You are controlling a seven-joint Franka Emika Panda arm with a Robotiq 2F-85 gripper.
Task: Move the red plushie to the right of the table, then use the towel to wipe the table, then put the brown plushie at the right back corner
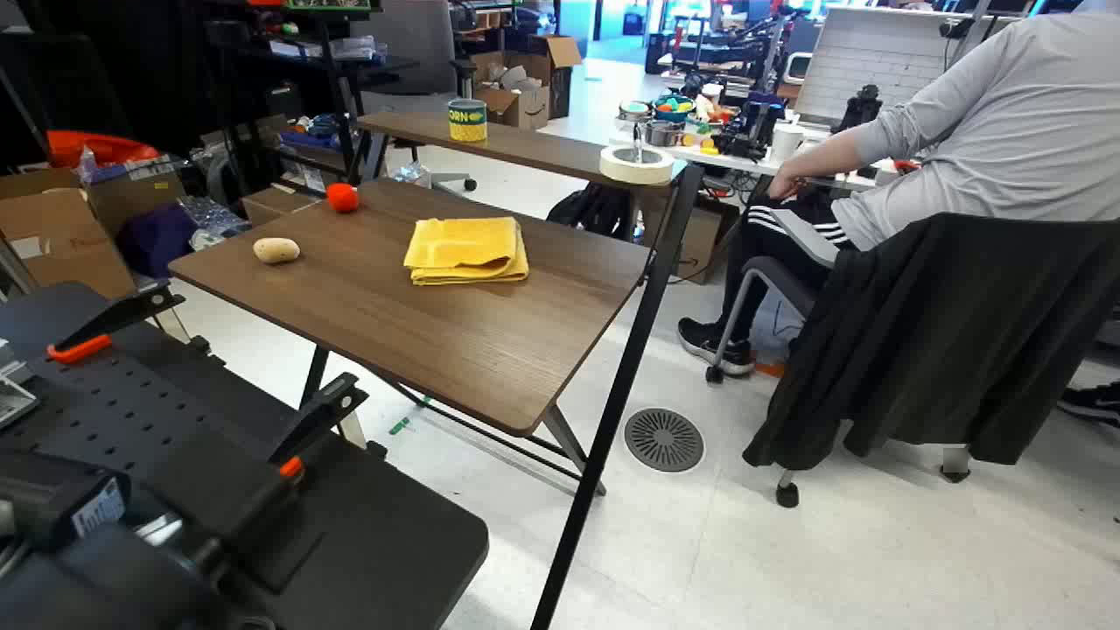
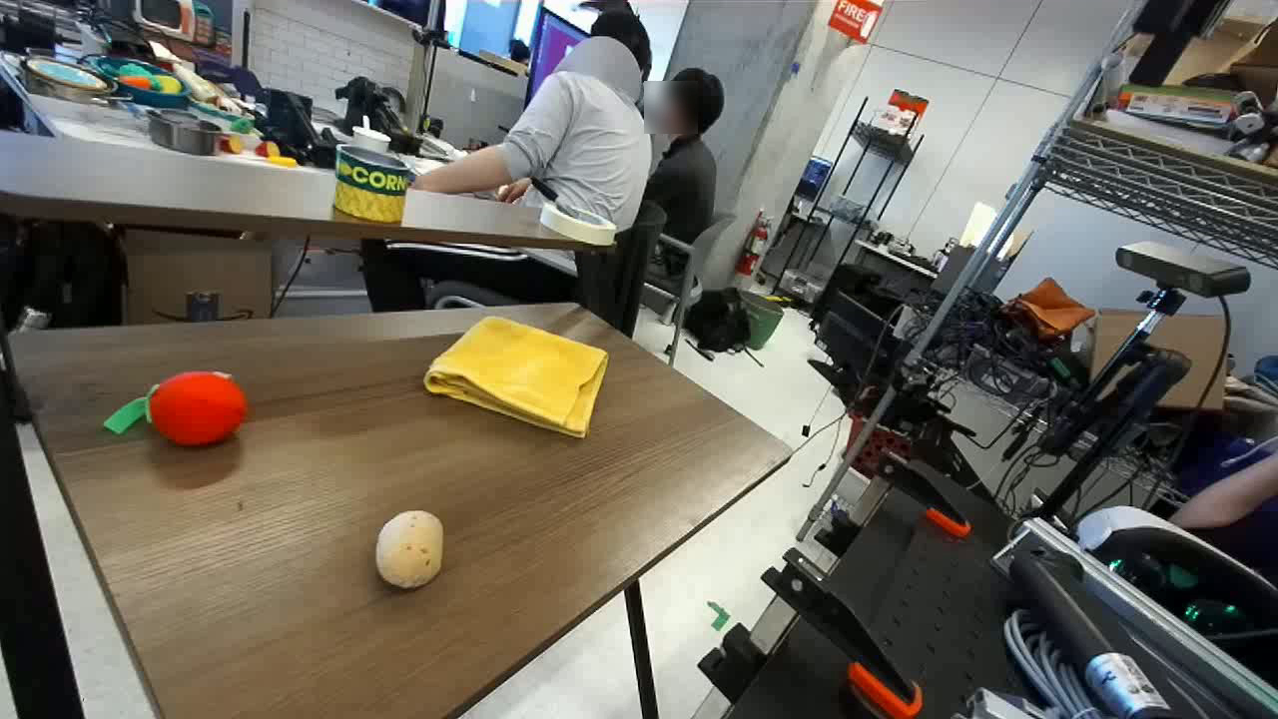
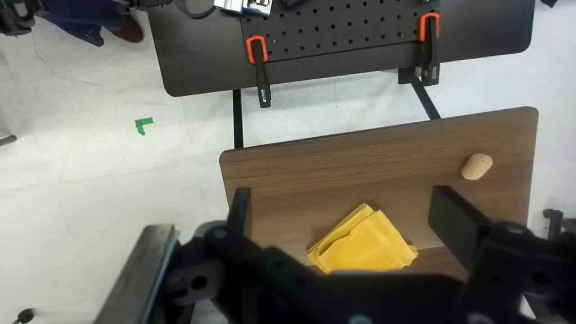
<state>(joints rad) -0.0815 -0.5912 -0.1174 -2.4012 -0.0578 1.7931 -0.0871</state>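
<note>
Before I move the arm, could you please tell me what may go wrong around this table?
The rounded red plushie sits near an edge of the table, so a light push might roll it off. The towel lies folded in layers; the open gripper may catch only the upper one and unfold it. The tape roll rests at the end of the raised shelf, where a wide swing could perhaps knock it down.

Red plushie (image 2: 199, 408), brown plushie (image 2: 409, 549), folded towel (image 2: 521, 376), on table (image 2: 544, 494)

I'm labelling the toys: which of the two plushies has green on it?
The red plushie: a green strip sticks out at one end. The brown plushie shows no green.
</note>
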